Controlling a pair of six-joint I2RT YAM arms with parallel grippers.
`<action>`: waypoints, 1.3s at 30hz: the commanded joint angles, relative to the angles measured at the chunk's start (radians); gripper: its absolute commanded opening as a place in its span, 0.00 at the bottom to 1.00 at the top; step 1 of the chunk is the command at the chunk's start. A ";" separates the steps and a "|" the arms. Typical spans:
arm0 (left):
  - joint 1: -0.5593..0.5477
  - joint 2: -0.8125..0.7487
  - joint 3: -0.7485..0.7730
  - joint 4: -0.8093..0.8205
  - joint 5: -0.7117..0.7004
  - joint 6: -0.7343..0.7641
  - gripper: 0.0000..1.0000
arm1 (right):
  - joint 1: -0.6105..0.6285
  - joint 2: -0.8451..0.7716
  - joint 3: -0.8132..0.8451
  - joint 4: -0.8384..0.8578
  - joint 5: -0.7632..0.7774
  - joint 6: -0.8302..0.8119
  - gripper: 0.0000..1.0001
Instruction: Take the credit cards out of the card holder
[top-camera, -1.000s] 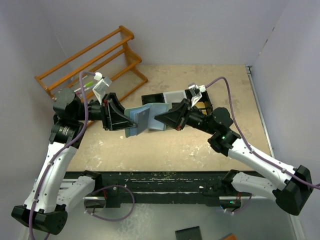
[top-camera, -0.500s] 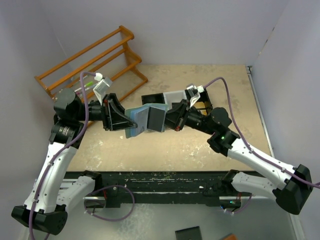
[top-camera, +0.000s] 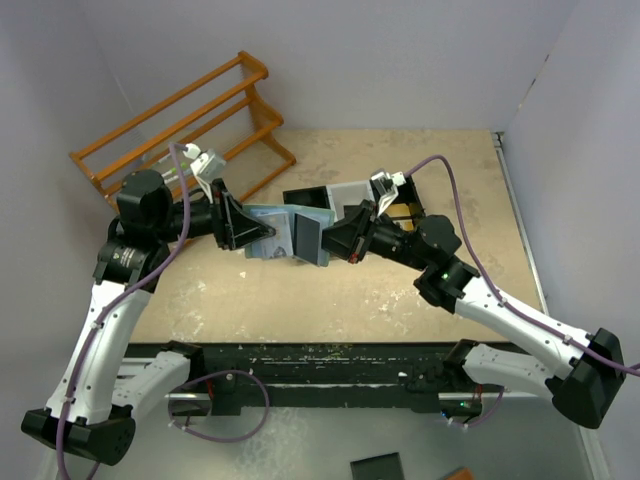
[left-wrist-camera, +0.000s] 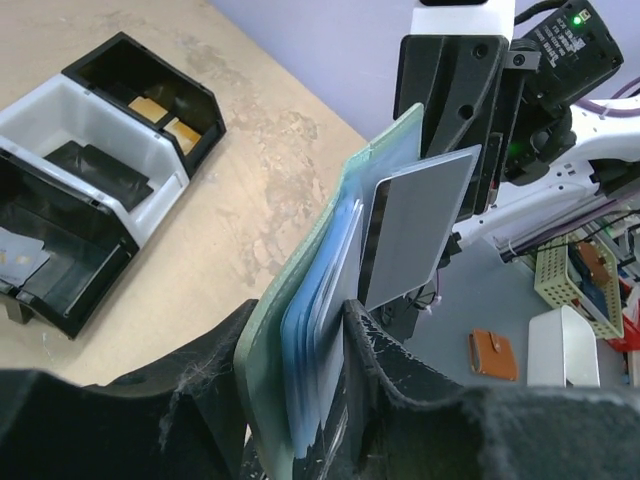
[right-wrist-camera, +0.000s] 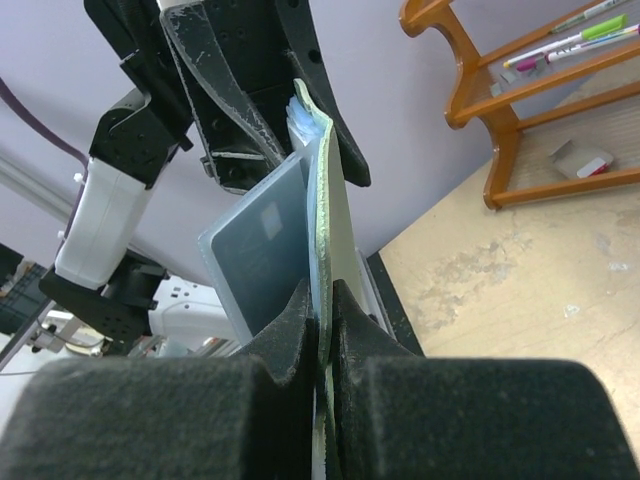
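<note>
The teal-green card holder (top-camera: 272, 222) hangs above the table between both arms, its light blue slots (left-wrist-camera: 318, 250) fanned open. My left gripper (left-wrist-camera: 298, 308) is shut on its lower part, one finger on the green outside and one on the blue leaves. A grey credit card (left-wrist-camera: 420, 225) stands clear of the slots, dark-faced in the right wrist view (right-wrist-camera: 260, 250) and in the top view (top-camera: 308, 240). My right gripper (right-wrist-camera: 320, 292) is shut on the holder's green flap edge (right-wrist-camera: 322, 200). Both grippers (top-camera: 262, 232) (top-camera: 330, 240) nearly meet.
A black-and-white compartment tray (left-wrist-camera: 175, 170) sits on the table behind the grippers (top-camera: 345, 195). An orange wooden rack (top-camera: 190, 120) stands at the back left, holding pens (right-wrist-camera: 575, 35). A small box (right-wrist-camera: 580, 160) lies near the rack. A brown wallet (left-wrist-camera: 493, 355) lies below the table.
The dark grey card still stands clear of the slots, and my right gripper has barely moved. My left gripper has turned and sunk a little with the holder, tilting it flatter.
</note>
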 joint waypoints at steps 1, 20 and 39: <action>0.000 -0.002 0.028 0.009 0.037 0.024 0.39 | 0.004 -0.018 0.039 0.081 -0.009 0.013 0.00; 0.000 -0.013 -0.042 0.390 0.382 -0.401 0.00 | -0.111 -0.129 0.131 -0.314 -0.088 -0.104 0.69; 0.000 0.004 -0.073 0.532 0.405 -0.535 0.00 | -0.210 -0.207 0.262 -0.473 -0.218 -0.190 0.74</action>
